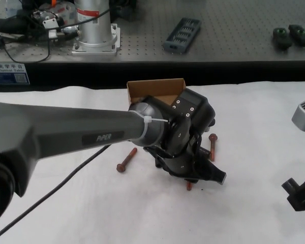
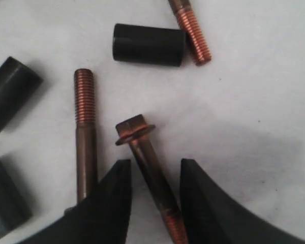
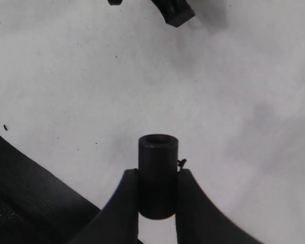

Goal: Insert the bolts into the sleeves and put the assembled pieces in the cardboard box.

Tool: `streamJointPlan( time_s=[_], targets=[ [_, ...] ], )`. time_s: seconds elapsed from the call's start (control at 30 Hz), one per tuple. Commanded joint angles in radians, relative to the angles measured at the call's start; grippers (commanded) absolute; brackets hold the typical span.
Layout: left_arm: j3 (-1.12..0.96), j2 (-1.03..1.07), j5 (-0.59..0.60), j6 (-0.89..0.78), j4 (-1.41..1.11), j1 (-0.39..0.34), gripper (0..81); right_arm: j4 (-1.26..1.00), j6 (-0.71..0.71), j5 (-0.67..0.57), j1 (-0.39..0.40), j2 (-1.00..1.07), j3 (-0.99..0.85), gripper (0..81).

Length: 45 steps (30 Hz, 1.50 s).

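My left gripper (image 2: 155, 170) is down at the white cloth, open, its fingers (image 2: 112, 203) astride a copper bolt (image 2: 142, 152) that lies slanted with its flanged head pointing away from the wrist. A second bolt (image 2: 85, 132) lies beside it and a third bolt (image 2: 193, 30) farther off. Three black sleeves (image 2: 148, 44), (image 2: 10, 94), (image 2: 5, 203) lie around them. My right gripper (image 3: 157, 173) is shut on a black sleeve (image 3: 157, 152), held above the cloth with its bore facing up. The cardboard box (image 1: 157, 89) stands open just behind the left gripper (image 1: 193, 173).
Loose bolts (image 1: 126, 160), (image 1: 212, 145) lie on the cloth on either side of the left wrist. A black cable (image 1: 66, 185) trails across the cloth at the front left. The grey perforated bench (image 1: 218, 46) behind carries a metal post and small parts.
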Motion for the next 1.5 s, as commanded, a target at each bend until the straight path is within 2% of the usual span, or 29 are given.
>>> streamJointPlan(
  time_s=[0.0, 0.43, 0.5, 0.63, 0.77, 0.97, 1.2, 1.47],
  targets=[
    [-0.010, 0.015, -0.021, 0.000, -0.008, -0.002, 24.2, 0.004, -0.011, -0.017, -0.006, -0.010, -0.001, 2.8],
    [-0.017, 0.032, -0.040, 0.000, -0.038, -0.002, 22.9, 0.004, -0.015, -0.017, -0.006, -0.010, -0.001, 2.8],
    [-0.017, 0.032, -0.040, 0.000, -0.034, -0.002, 18.3, 0.004, -0.015, -0.017, -0.006, -0.010, -0.001, 2.8],
    [-0.017, 0.032, -0.040, 0.000, -0.032, -0.002, 0.8, 0.009, -0.015, -0.017, -0.006, -0.010, -0.001, 2.8],
    [-0.017, 0.032, -0.026, 0.000, -0.032, -0.002, 0.6, 0.011, -0.015, -0.017, -0.006, -0.010, -0.001, 2.8],
    [-0.018, -0.017, 0.076, 0.000, -0.030, -0.002, 0.6, 0.011, -0.022, -0.017, -0.006, -0.010, -0.001, 2.8],
    [-0.013, -0.154, 0.145, 0.000, -0.004, 0.036, 0.6, 0.018, -0.030, -0.017, -0.006, -0.010, -0.001, 2.8],
    [0.041, -0.323, 0.244, -0.010, 0.010, 0.101, 0.6, -0.042, -0.025, -0.156, -0.006, -0.010, -0.001, 2.8]
  ],
)
